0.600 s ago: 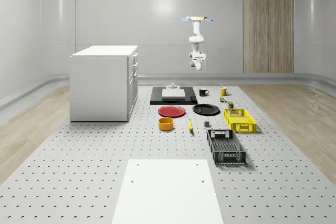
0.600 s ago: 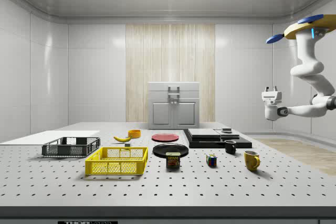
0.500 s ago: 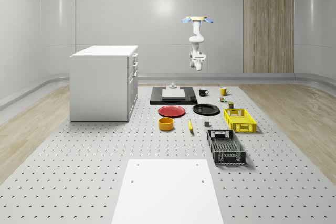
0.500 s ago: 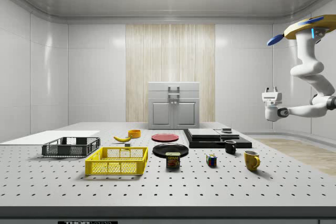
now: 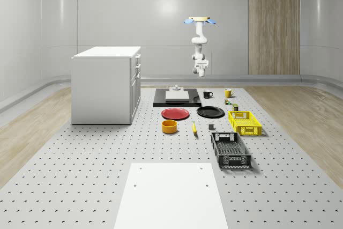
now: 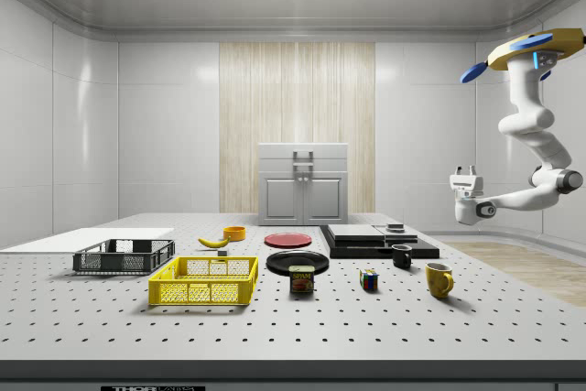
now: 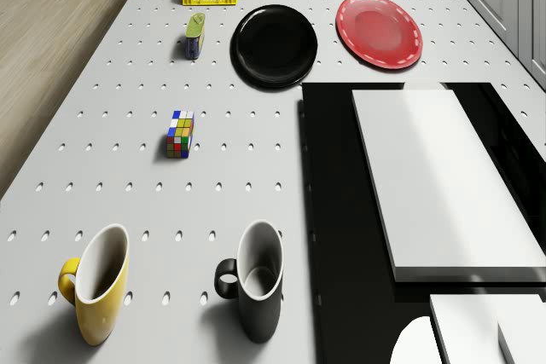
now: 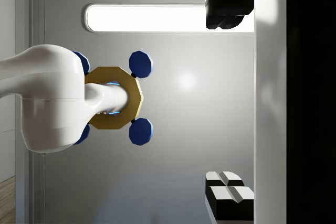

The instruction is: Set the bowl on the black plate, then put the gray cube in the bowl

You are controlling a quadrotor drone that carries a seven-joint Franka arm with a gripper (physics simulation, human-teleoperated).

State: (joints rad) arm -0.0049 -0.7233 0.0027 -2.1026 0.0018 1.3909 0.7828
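Overhead, the drone (image 5: 201, 20) hovers beyond the table's far edge; its gripper (image 6: 465, 173), jaws seemingly apart, hangs far beyond the round orange bowl (image 5: 169, 126) at centre frame.

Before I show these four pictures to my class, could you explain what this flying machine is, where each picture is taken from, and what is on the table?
It is a simulated drone carrying a jointed arm that ends in a two-finger gripper. It hovers beyond the table's far end and holds nothing.

One camera looks down the whole room, one watches from the side, one sits on the drone looking down, and one sits on the wrist; the wrist view shows the fingers spread apart.

On the table lie a black plate, a red plate, an orange bowl, a small gray cube, two mugs, a puzzle cube, a banana, a can and two crates.
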